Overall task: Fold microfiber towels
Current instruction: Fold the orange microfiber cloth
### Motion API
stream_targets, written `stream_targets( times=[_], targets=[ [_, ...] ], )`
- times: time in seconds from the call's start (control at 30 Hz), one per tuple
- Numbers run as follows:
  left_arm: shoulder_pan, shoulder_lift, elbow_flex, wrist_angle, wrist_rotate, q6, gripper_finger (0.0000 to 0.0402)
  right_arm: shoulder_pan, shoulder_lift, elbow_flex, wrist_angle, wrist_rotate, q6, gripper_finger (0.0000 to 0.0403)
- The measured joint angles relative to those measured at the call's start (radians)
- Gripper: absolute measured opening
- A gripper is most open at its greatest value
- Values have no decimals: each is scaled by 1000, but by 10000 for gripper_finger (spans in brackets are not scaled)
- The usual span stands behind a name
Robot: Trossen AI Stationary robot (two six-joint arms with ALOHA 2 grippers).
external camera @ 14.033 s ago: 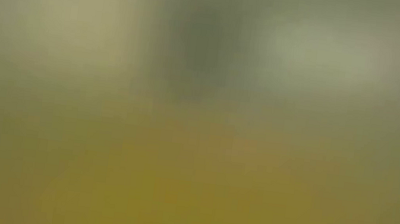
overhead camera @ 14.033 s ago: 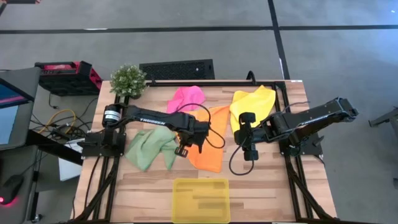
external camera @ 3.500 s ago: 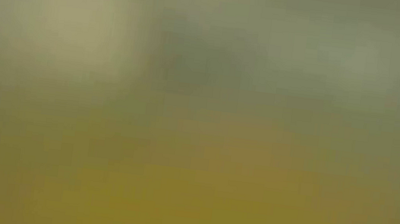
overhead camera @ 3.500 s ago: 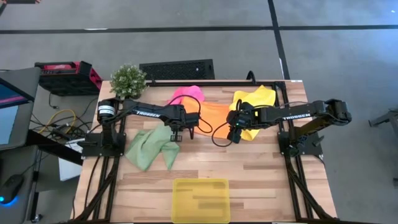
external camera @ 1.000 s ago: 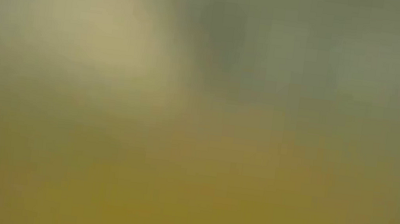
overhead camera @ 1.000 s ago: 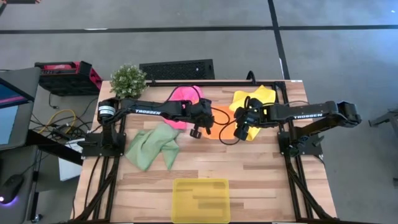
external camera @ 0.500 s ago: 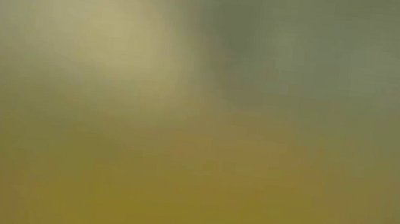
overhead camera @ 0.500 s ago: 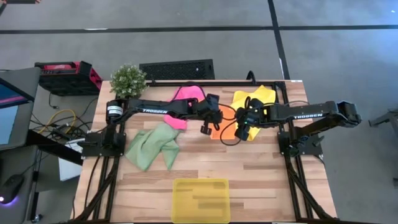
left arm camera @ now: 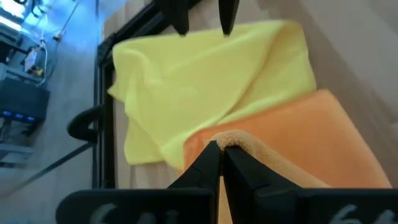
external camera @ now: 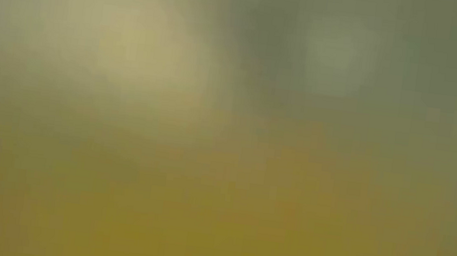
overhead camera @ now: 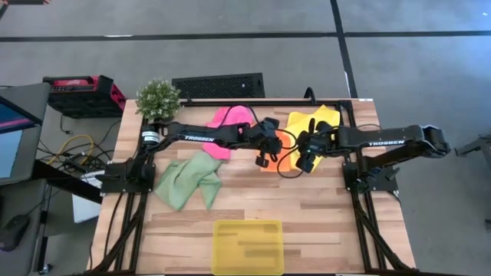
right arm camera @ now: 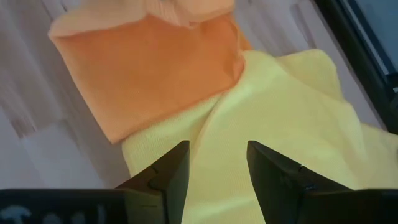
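The orange towel (overhead camera: 281,151) lies partly folded at the table's far middle, its right part against the yellow towel (overhead camera: 313,125). My left gripper (overhead camera: 263,159) reaches across from the left and is shut on the orange towel's lifted edge. My right gripper (right arm camera: 217,165) hangs open just above the yellow towel (right arm camera: 273,106), touching nothing. The pink towel (overhead camera: 227,122) lies under the left arm. The green towel (overhead camera: 186,179) lies crumpled at the left. The low view shows only blur. My left gripper pinches a raised edge of the orange towel (left arm camera: 235,139) between its two shut fingers (left arm camera: 208,163). It comes slanting down from the table's left. The held edge stands up off the table, and the rest of the towel (left arm camera: 311,134) lies flat beyond the fingers.
A translucent yellow tray (overhead camera: 247,246) sits at the near edge. A potted plant (overhead camera: 158,98) stands at the far left corner. Bare wood (overhead camera: 307,203) stretches between the towels and the tray. Black frame rails (overhead camera: 354,195) run along both sides.
My left gripper has moved toward the table's right edge, holding the orange towel's edge. That edge has come over toward the towel's right part, so the orange patch is narrower than before. The right part has stayed by the yellow towel.
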Motion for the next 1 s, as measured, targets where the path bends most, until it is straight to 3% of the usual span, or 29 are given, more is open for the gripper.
stream_targets(
  times=[0.23,0.47,0.63,1.0],
  targets=[
    [0,16,12,19,62,1,0,0,-47,0,-1,0,1,184],
    [-6,56,16,70,10,26,0,0,-56,0,2,0,10,184],
    [-8,53,39,74,26,-1,5,0,-56,0,0,0,10,184],
    [-9,55,36,61,50,-30,69,0,-55,0,-3,0,10,184]
  ],
)
